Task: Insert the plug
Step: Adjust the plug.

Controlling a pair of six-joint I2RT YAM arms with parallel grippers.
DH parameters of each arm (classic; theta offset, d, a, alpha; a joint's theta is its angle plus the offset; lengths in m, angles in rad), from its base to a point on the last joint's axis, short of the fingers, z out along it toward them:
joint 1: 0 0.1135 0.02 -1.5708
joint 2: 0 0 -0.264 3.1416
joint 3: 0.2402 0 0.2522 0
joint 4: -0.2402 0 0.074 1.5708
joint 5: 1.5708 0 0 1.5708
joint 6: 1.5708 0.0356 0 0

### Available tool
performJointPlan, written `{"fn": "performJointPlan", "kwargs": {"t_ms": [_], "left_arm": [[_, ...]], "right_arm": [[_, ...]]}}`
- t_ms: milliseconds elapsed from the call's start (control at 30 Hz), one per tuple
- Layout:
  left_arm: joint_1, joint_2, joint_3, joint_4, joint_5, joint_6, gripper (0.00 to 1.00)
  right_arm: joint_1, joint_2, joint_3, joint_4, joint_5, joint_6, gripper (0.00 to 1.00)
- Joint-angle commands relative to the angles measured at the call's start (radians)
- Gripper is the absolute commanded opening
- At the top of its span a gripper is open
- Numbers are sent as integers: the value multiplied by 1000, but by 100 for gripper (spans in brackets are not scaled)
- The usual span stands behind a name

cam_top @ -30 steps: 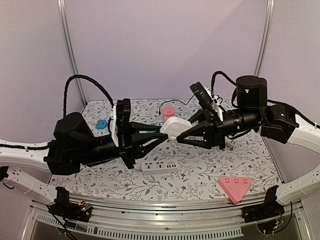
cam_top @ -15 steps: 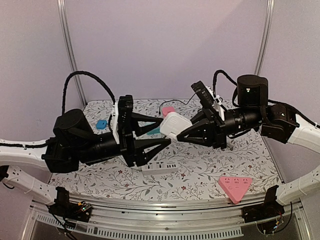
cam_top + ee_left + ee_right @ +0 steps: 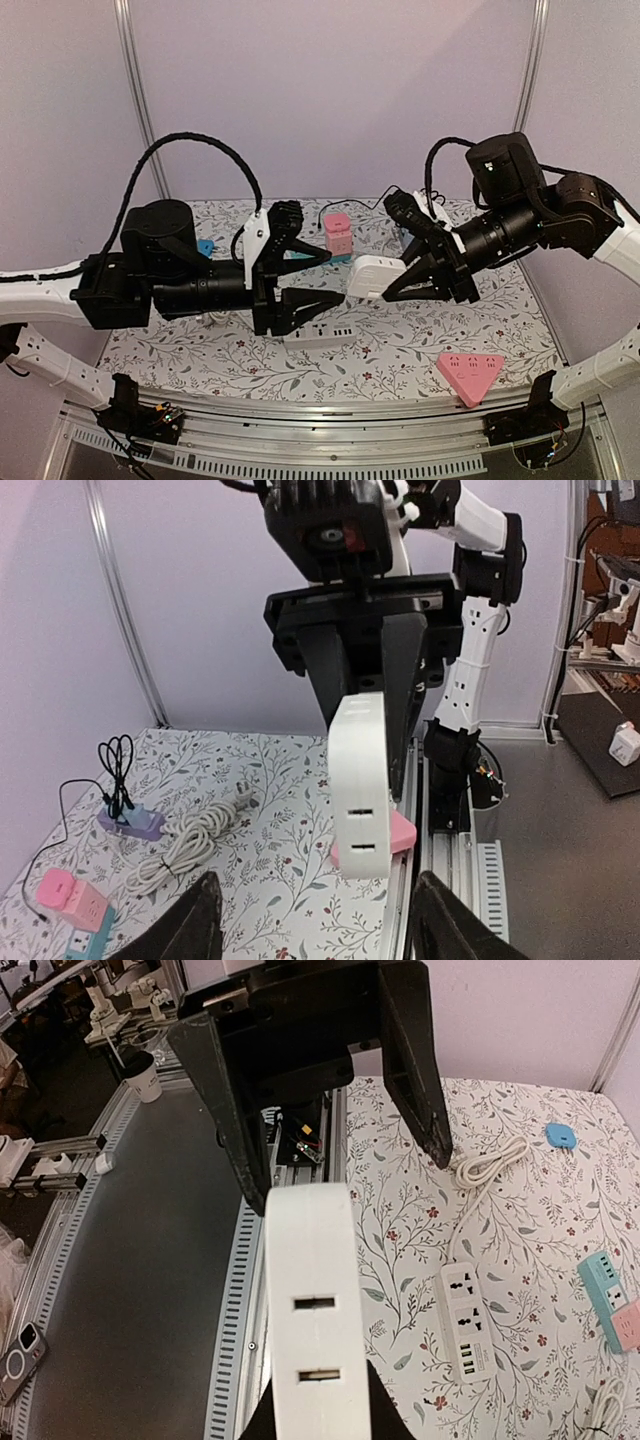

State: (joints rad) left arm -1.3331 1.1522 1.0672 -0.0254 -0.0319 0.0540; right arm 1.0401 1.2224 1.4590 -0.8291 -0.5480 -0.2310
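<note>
The right end effector (image 3: pixel 393 281) is clamped tight on the white plug (image 3: pixel 372 278). The plug is a flat, rounded block held in the air above the table (image 3: pixel 400 345), and its free end sticks out past the fingertips toward the other arm. In the right wrist view two narrow slots show on its thin edge.

Facing it, the left end effector (image 3: pixel 335 277) stands open and holds nothing. Its two fingers (image 3: pixel 192 928) are spread wide, one above the other in the top view. Their tips are near the plug's free end but apart from it.

Below both end effectors a white power strip (image 3: pixel 320 333) lies flat on the flowered table. In the top view the lower finger of the left end effector hangs over its upper edge and hides part of it.

Behind the gap between the end effectors, toward the back wall, a pink cube socket (image 3: pixel 337 232) sits on a teal block (image 3: pixel 88 942). A coiled white cord (image 3: pixel 190 845) and a lavender piece with a thin black cable (image 3: pixel 130 823) lie on the table behind the right end effector.

A pink triangular socket block (image 3: pixel 470 373) lies below and in front of the right end effector, near the table's front edge. A small blue item (image 3: pixel 205 247) shows behind the left arm, partly hidden by it.
</note>
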Motion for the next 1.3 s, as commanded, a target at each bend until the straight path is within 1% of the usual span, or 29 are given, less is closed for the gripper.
{"fn": "performJointPlan", "kwargs": {"t_ms": [0,167,300,400,467,500,567,700,767,800,833,900,933,967,1000,1033,1067,1100,1133,1167,1200,1267], "left_arm": [[2,5,-17,-23,15,9,62],[1,73,31,-45,58,-7,60],[1,131,73,-77,71,-26,52],[2,149,83,-64,78,-41,35],[1,147,80,-40,90,-46,30],[2,145,78,-32,91,-48,30],[1,133,72,-21,98,-49,32],[2,108,65,-24,120,-45,45],[3,92,58,-24,111,-42,46],[2,85,53,-22,104,-40,45],[3,81,49,-19,97,-40,42],[4,83,48,-19,97,-40,30],[5,86,49,-22,103,-42,22],[4,92,52,-23,112,-43,7],[4,96,55,-25,119,-45,0],[5,97,56,-23,123,-47,0],[4,95,50,-3,124,-49,0],[5,84,37,28,116,-50,0],[5,70,19,74,101,-51,0],[5,49,-7,114,88,-50,0],[6,26,-35,161,79,-51,0],[9,-13,-91,241,75,-50,0]], "right_arm": [[6,54,42,-147,30,-107,0],[11,78,65,-131,20,-118,0],[25,92,81,-130,17,-127,0],[32,98,83,-129,7,-132,0],[34,100,83,-130,6,-137,0],[35,101,83,-133,9,-137,0],[36,102,81,-137,18,-142,0],[35,103,87,-151,33,-154,0],[36,99,86,-153,42,-157,0],[35,99,85,-153,43,-157,0],[37,97,84,-149,42,-157,0],[36,97,84,-146,36,-154,0],[35,97,84,-145,36,-150,0],[35,98,84,-143,36,-149,0],[35,96,83,-138,36,-146,0],[36,95,81,-130,39,-142,0],[35,92,75,-113,49,-137,5],[36,87,61,-81,57,-120,25],[36,71,32,-28,58,-106,42],[36,56,-14,46,47,-84,52],[35,30,-65,133,34,-63,59],[35,-26,-186,340,15,25,65]]}}
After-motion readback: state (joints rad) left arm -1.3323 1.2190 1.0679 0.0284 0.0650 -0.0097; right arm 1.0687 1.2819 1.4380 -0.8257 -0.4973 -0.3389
